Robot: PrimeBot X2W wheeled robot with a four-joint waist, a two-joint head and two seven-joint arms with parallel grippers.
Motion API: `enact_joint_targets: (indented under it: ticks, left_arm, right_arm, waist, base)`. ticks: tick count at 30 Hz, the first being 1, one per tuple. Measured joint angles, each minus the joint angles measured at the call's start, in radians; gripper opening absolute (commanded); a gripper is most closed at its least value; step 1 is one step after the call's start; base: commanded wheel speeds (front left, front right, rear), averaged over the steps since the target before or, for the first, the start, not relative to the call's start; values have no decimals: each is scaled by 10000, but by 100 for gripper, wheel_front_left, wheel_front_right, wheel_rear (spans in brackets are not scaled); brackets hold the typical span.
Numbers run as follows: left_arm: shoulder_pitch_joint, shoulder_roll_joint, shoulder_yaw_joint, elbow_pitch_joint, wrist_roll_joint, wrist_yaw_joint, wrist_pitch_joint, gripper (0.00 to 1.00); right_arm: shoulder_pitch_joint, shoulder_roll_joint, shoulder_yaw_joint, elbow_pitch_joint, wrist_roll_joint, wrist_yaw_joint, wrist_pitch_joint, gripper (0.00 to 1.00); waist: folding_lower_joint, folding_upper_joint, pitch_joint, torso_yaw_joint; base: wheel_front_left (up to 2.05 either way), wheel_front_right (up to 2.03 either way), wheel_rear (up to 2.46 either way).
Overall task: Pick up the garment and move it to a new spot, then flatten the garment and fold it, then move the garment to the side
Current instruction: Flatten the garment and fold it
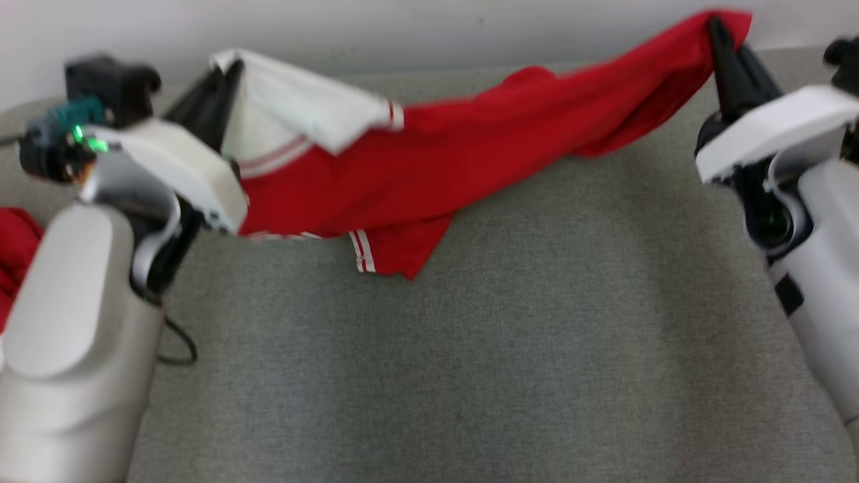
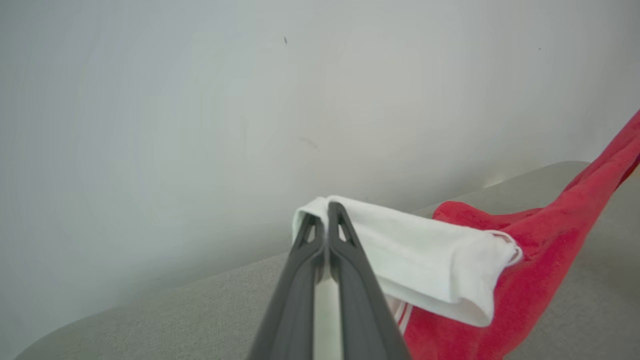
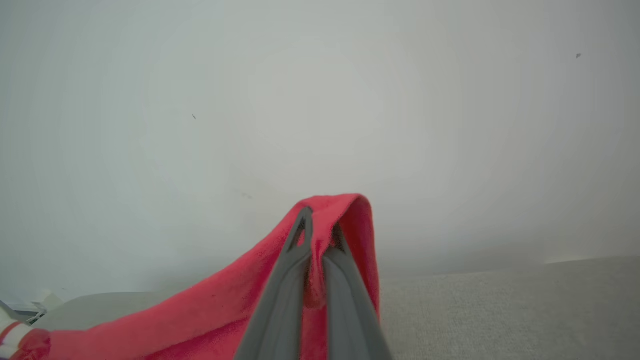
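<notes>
A red garment [image 1: 470,141] with a white collar and white stripes hangs stretched between my two grippers above the grey surface [image 1: 470,349]. My left gripper [image 1: 228,70] is shut on its white collar end at the upper left; the left wrist view shows that white fold [image 2: 420,250] draped over my left gripper [image 2: 326,212]. My right gripper [image 1: 717,30] is shut on a red corner at the upper right, and the right wrist view has the red cloth [image 3: 225,310] wrapped over the right gripper [image 3: 320,217]. A striped sleeve [image 1: 386,248] droops onto the surface.
A pale wall [image 1: 429,27] rises just behind the grey surface's far edge. Another red cloth [image 1: 13,248] lies at the left edge, partly behind my left forearm. A dark cable [image 1: 178,345] loops beside that arm.
</notes>
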Motion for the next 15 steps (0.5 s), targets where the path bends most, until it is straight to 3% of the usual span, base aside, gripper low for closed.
enact_joint_targets:
  ticks: [8, 15]
  left_arm:
    - [-3646, 203, -1035, 2642, -161, -71, -1062, 0]
    - [-6604, 159, -1156, 4548, -863, -75, -1615, 0]
  right_arm:
    - [-2551, -299, -119, 1089, 309, 0, -186, 0]
    - [-4872, -545, -286, 1716, 493, 0, -90, 0]
  waist:
    - [1, 0, 1049, 130]
    - [1, 0, 1902, 290]
  base:
    - [0, 0, 0]
    - [0, 0, 0]
